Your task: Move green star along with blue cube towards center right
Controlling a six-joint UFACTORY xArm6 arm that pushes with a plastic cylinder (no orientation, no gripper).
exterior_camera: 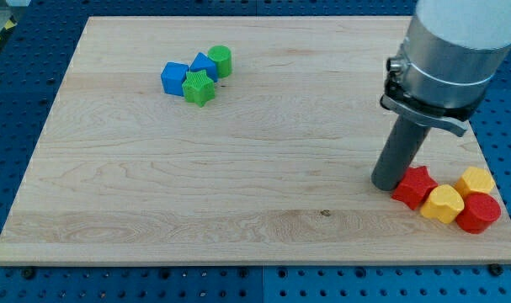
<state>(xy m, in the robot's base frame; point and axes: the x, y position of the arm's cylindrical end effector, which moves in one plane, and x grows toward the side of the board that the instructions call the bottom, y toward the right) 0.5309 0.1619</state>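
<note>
The green star (199, 87) lies at the view's upper left, touching the blue cube (174, 77) on its left. A second blue block (204, 65) and a green cylinder (220, 61) sit just above and right of the star. My tip (387, 182) rests on the board at the view's lower right, far from that cluster and right beside the red star (415, 187).
Next to the red star at the lower right edge lie a yellow hexagonal block (443, 204), a second yellow block (476, 180) and a red cylinder (479, 212). The wooden board (238, 168) ends close past them; blue pegboard surrounds it.
</note>
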